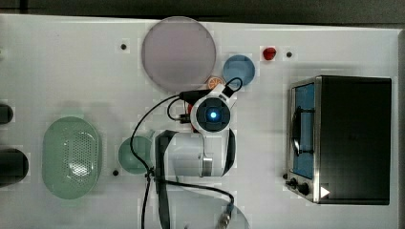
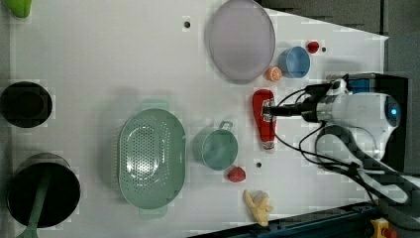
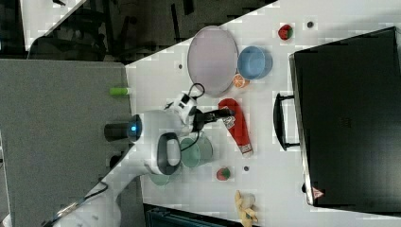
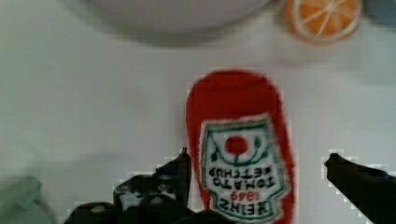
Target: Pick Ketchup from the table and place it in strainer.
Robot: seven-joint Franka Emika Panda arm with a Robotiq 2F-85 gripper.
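Ketchup [image 2: 264,120]: one; strainer [image 2: 151,157]: one.

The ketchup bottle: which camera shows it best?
The left view: the ketchup lies whole, cap included. The right view has the gripper across it, the wrist view crops it, and the arm covers nearly all in the top view.

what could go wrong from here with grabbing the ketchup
The open gripper straddles the lying ketchup unevenly, one finger close and the other apart, so closing may push it sideways. On the way to the strainer, the green cup stands between and could be knocked.
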